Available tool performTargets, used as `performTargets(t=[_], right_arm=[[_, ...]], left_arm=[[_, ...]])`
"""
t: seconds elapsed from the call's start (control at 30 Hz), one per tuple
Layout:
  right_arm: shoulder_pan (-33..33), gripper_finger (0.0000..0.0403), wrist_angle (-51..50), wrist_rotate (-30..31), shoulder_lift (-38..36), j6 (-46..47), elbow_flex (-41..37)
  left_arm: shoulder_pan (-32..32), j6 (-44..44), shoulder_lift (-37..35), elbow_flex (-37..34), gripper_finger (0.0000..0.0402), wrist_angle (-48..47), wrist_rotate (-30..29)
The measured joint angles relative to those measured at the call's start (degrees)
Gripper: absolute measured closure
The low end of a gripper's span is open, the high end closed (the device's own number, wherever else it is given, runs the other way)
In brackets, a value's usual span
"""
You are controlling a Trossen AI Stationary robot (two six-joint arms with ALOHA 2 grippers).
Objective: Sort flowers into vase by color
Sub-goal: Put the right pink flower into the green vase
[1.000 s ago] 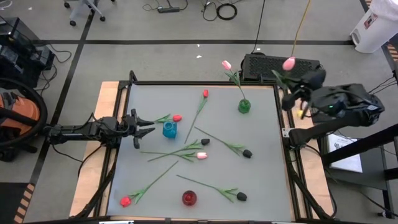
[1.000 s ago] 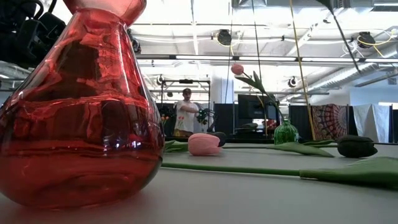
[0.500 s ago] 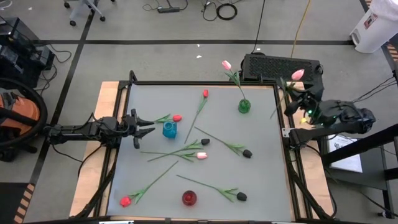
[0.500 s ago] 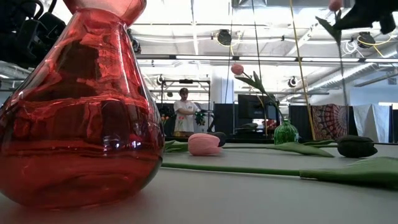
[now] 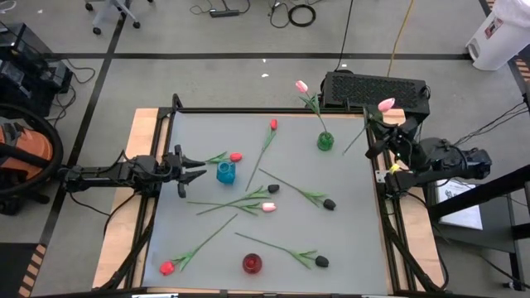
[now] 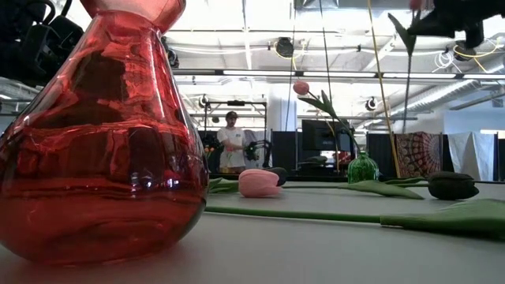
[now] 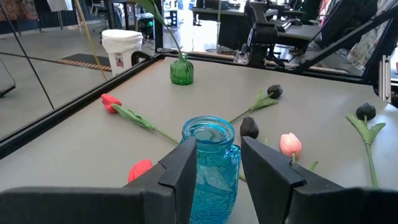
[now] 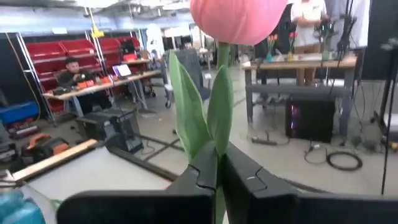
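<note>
One pink tulip (image 5: 302,86) already stands in the green vase (image 5: 325,141). A second pink tulip (image 5: 386,105) is held upright by its stem in the right claw (image 5: 389,136), pinched shut, just off the desk's (image 5: 348,223) right edge. Seven flowers lie loose on the desk (most of the job). Half a second ago, tulip and claw were farther right. The left claw (image 7: 214,171) hangs half-open just left of the blue vase (image 7: 210,163).

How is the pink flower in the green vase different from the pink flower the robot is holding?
The vase tulip stands in the green vase; the held tulip hangs in the air, pinched by the right gripper. The vase tulip is over the table; the held one is at its right edge. Both are pink.
</note>
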Motion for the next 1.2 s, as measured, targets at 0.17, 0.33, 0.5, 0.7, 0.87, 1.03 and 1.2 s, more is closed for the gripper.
performTargets(t=[0.17,0.33,0.5,0.7,0.87,1.03,1.2], right_arm=[[-0.2,0.0401,13.3,0.0,2.7,-13.3,0.0],[-2.2,0.0401,15.8,0.0,5.6,-15.9,0.0],[-5.2,0.0401,15.8,-1.8,9.6,-12.3,0.0],[-9.7,0.0401,16.2,-6.1,14.6,-9.3,0.0],[-14.9,0.0401,20.5,-12.3,17.3,-8.7,0.0],[-20.6,0.0401,23.1,-16.5,18.8,-8.8,0.0],[-25.2,0.0401,22.9,-21.0,20.1,-7.2,0.0]], left_arm=[[0.0,0.0,0.0,0.0,0.0269,0.0,0.0],[0.0,0.0,0.0,0.0,0.0269,0.0,0.0],[0.0,0.0,0.0,0.0,0.0269,0.0,0.0],[0.0,0.0,0.0,0.0,0.0269,0.0,0.0],[0.0,0.0,0.0,0.0,0.0269,0.0,0.0],[0.0,0.0,0.0,0.0,0.0269,0.0,0.0],[0.0,0.0,0.0,0.0,0.0269,0.0,0.0]])
